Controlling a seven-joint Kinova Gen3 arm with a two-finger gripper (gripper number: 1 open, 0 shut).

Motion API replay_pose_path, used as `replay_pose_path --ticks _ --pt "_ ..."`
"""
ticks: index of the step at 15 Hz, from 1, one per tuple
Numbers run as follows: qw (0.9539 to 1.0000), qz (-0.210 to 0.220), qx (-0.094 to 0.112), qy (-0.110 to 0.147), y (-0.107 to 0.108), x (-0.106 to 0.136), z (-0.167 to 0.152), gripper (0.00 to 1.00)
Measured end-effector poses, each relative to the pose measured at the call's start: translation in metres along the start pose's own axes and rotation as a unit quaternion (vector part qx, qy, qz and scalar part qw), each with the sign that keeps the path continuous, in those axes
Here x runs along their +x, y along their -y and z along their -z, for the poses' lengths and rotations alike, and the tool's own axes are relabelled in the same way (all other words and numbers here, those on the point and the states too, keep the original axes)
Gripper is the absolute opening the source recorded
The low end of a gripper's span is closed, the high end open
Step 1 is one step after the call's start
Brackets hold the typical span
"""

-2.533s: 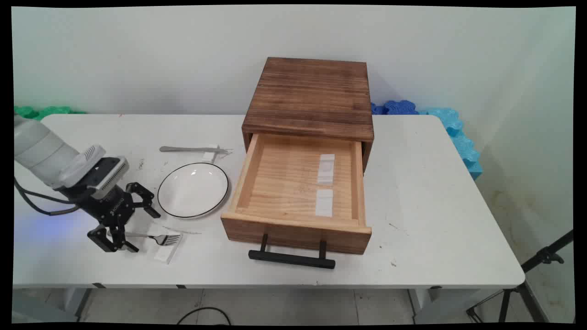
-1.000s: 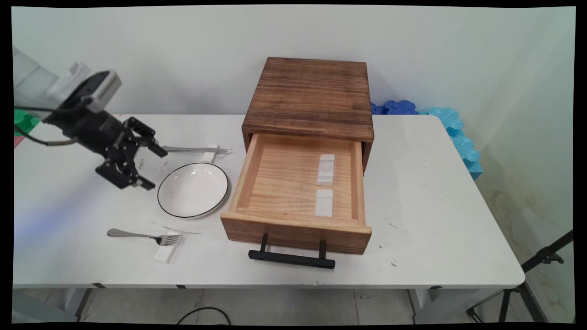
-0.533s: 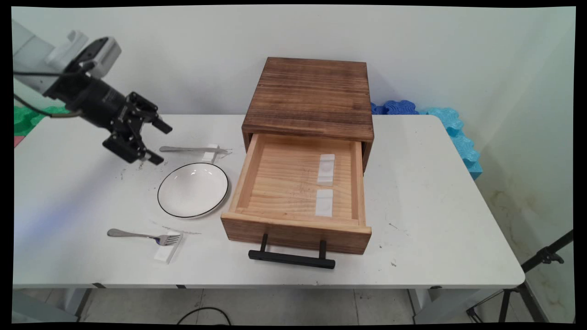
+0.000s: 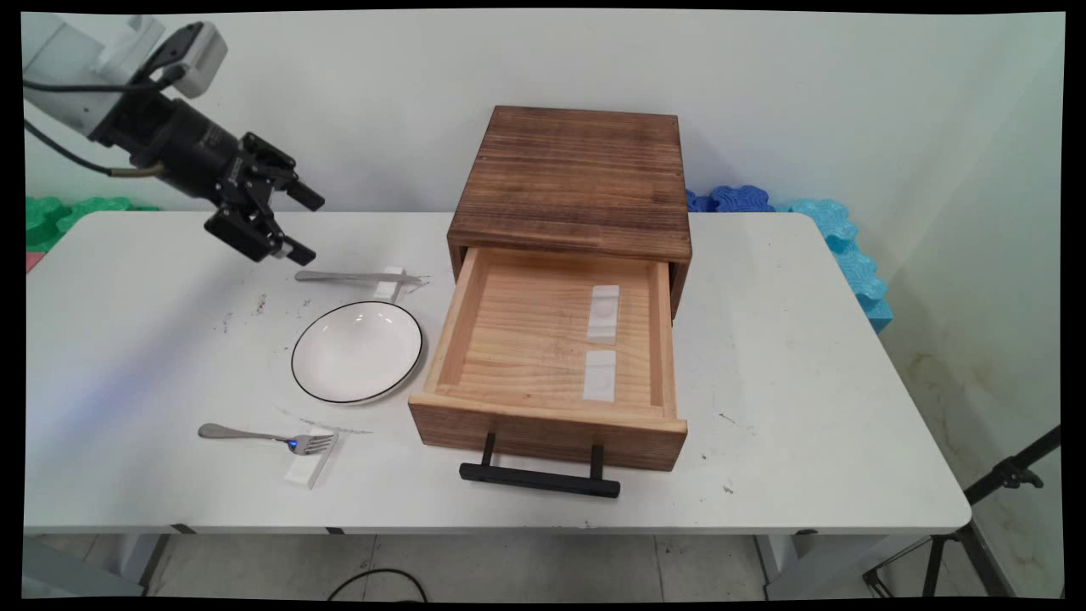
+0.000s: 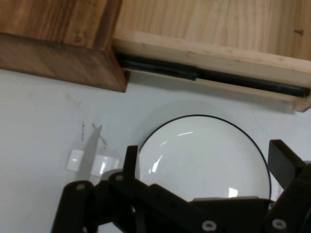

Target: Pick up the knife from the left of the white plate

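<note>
My gripper (image 4: 306,227) hangs open and empty in the air at the back left, just above and left of a metal knife (image 4: 356,277) whose blade lies on a small white rest (image 4: 389,283). In the hand view the gripper (image 5: 209,162) looks down on the white plate with a black rim (image 5: 204,155), with the knife blade (image 5: 90,150) to its left. The plate (image 4: 357,351) sits between the knife and a fork (image 4: 263,437), and the fork's tines lie on another white rest (image 4: 307,465).
A wooden box (image 4: 577,170) stands mid-table with its drawer (image 4: 551,339) pulled out; two white pads (image 4: 601,344) lie inside and a black handle (image 4: 540,479) is in front. Blue foam (image 4: 814,229) lies at the back right, green foam (image 4: 59,212) at the back left.
The gripper has left the fork's handle near the front left, risen, and moved back and right until it hangs above the knife. The fork stays on the table.
</note>
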State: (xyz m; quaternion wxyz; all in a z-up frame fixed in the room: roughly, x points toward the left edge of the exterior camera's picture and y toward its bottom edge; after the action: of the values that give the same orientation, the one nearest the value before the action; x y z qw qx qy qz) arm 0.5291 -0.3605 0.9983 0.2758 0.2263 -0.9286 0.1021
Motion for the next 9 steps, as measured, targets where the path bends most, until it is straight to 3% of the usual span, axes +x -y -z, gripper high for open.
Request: replay_pose_path --ticks 9 --pt "0.9996 0.003 0.027 0.005 0.026 0.001 0.0 1.0"
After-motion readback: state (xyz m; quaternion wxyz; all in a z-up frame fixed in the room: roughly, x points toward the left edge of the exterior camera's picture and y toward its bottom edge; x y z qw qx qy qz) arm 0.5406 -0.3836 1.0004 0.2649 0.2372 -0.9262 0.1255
